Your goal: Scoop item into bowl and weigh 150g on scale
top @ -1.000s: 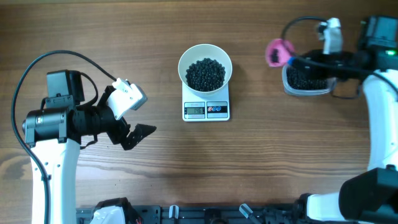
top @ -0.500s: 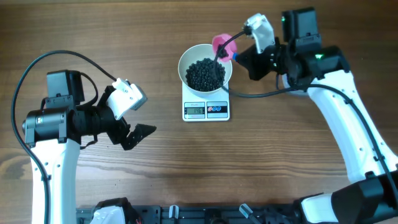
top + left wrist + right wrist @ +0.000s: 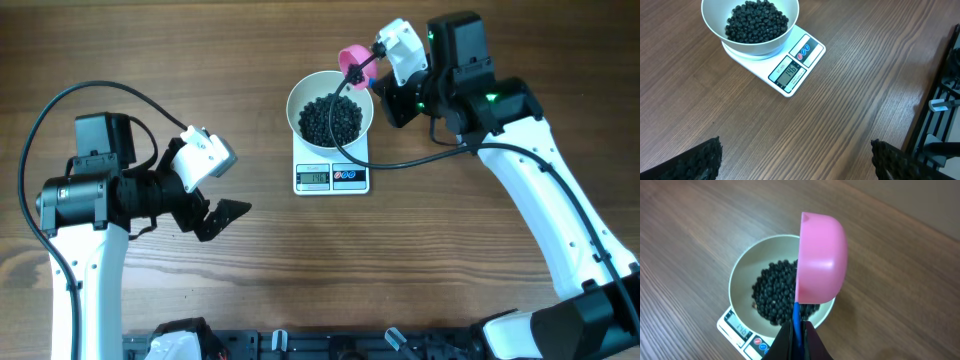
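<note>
**Scoop (image 3: 352, 56) arriving at the bowl (image 3: 757, 47) from the right**

Swinging across from the right side of the desk (image 3: 450, 260) over the last second, the right arm (image 3: 540, 190) is now holding the pink scoop at the bowl, a touch farther back than half a second ago. Nearest me, the left hand (image 3: 220, 218) is hovering over bare desk with its fingers spread wide, gripping nothing, just where it was. Beyond it, the white scale (image 3: 331, 177) is sitting flat on the desk with its display (image 3: 788, 75) lit, the digits too small for me to be sure of. The white bowl is resting on the scale's platform, and the black beads (image 3: 757, 20) are lying in a dark heap inside it. Farther back, the right hand (image 3: 797, 339) is pinching the scoop's blue handle (image 3: 796, 316), fingers pressed tight on it. The scoop is hanging tipped on its side above the bowl's far rim, showing its open inside.
</note>
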`<state>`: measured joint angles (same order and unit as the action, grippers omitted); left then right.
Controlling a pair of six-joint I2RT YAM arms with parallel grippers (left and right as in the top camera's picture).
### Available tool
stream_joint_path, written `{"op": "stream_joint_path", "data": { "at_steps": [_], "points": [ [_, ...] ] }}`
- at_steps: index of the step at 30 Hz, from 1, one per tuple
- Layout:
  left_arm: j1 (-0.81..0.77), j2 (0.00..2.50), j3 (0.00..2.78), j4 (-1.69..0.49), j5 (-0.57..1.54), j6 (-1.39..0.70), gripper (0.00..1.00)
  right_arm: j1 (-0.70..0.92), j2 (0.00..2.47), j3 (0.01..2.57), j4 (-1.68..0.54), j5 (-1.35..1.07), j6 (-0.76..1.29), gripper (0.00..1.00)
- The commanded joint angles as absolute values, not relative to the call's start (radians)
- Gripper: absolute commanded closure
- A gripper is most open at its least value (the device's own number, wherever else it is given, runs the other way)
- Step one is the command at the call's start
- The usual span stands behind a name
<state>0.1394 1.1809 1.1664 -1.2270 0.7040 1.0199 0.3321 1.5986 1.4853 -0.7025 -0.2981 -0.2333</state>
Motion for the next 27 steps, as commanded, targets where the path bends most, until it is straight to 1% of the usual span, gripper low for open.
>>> {"op": "stream_joint_path", "data": {
  "at_steps": [1, 2, 3, 4, 5, 7, 8, 9, 10, 11, 13, 14, 15, 16, 17, 18, 20, 21, 22, 24, 25, 26, 27],
  "points": [
    [0.139, 1.172, 1.176, -1.227, 0.704, 1.040, 0.00, 0.337, 1.600, 1.494, -0.715, -0.266, -0.252, 0.96],
    [0.139, 1.172, 1.176, -1.227, 0.704, 1.040, 0.00, 0.338, 1.601, 1.494, -0.703, -0.313, -0.213, 0.96],
    [0.139, 1.172, 1.176, -1.227, 0.704, 1.040, 0.00, 0.339, 1.604, 1.494, -0.707, -0.357, -0.235, 0.96],
    [0.139, 1.172, 1.176, -1.227, 0.704, 1.040, 0.00, 0.339, 1.604, 1.494, -0.719, -0.327, -0.290, 0.96],
    [0.139, 1.172, 1.176, -1.227, 0.704, 1.040, 0.00, 0.339, 1.604, 1.494, -0.709, -0.263, -0.276, 0.96],
    [0.139, 1.172, 1.176, -1.227, 0.704, 1.040, 0.00, 0.340, 1.607, 1.494, -0.698, -0.311, -0.241, 0.96],
    [0.139, 1.172, 1.176, -1.227, 0.704, 1.040, 0.00, 0.340, 1.607, 1.494, -0.709, -0.311, -0.272, 0.96],
    [0.139, 1.172, 1.176, -1.227, 0.704, 1.040, 0.00, 0.340, 1.607, 1.494, -0.710, -0.264, -0.303, 0.95],
    [0.139, 1.172, 1.176, -1.227, 0.704, 1.040, 0.00, 0.340, 1.607, 1.494, -0.700, -0.258, -0.279, 0.96],
    [0.139, 1.172, 1.176, -1.227, 0.704, 1.040, 0.00, 0.341, 1.610, 1.494, -0.697, -0.324, -0.270, 0.96],
    [0.139, 1.172, 1.176, -1.227, 0.704, 1.040, 0.00, 0.341, 1.610, 1.494, -0.703, -0.260, -0.330, 0.96],
    [0.139, 1.172, 1.176, -1.227, 0.704, 1.040, 0.00, 0.341, 1.608, 1.494, -0.689, -0.245, -0.307, 0.96],
    [0.139, 1.172, 1.176, -1.227, 0.704, 1.040, 0.00, 0.341, 1.608, 1.494, -0.683, -0.312, -0.279, 0.96],
    [0.139, 1.172, 1.176, -1.227, 0.704, 1.040, 0.00, 0.341, 1.608, 1.494, -0.696, -0.366, -0.295, 0.96],
    [0.139, 1.172, 1.176, -1.227, 0.704, 1.040, 0.00, 0.341, 1.608, 1.494, -0.715, -0.344, -0.333, 0.96],
    [0.139, 1.172, 1.176, -1.227, 0.704, 1.040, 0.00, 0.341, 1.608, 1.494, -0.714, -0.278, -0.328, 0.96],
    [0.139, 1.172, 1.176, -1.227, 0.704, 1.040, 0.00, 0.341, 1.612, 1.494, -0.713, -0.356, -0.303, 0.96],
    [0.139, 1.172, 1.176, -1.227, 0.704, 1.040, 0.00, 0.341, 1.612, 1.494, -0.727, -0.358, -0.337, 0.96],
    [0.139, 1.172, 1.176, -1.227, 0.704, 1.040, 0.00, 0.341, 1.612, 1.494, -0.719, -0.302, -0.336, 0.96],
    [0.139, 1.172, 1.176, -1.227, 0.704, 1.040, 0.00, 0.341, 1.613, 1.494, -0.696, -0.327, -0.283, 0.96],
    [0.139, 1.172, 1.176, -1.227, 0.704, 1.040, 0.00, 0.341, 1.613, 1.494, -0.697, -0.358, -0.289, 0.96],
    [0.139, 1.172, 1.176, -1.227, 0.704, 1.040, 0.00, 0.341, 1.613, 1.494, -0.692, -0.311, -0.287, 0.96],
    [0.139, 1.172, 1.176, -1.227, 0.704, 1.040, 0.00, 0.341, 1.613, 1.494, -0.688, -0.316, -0.281, 0.96]
  ]
}}
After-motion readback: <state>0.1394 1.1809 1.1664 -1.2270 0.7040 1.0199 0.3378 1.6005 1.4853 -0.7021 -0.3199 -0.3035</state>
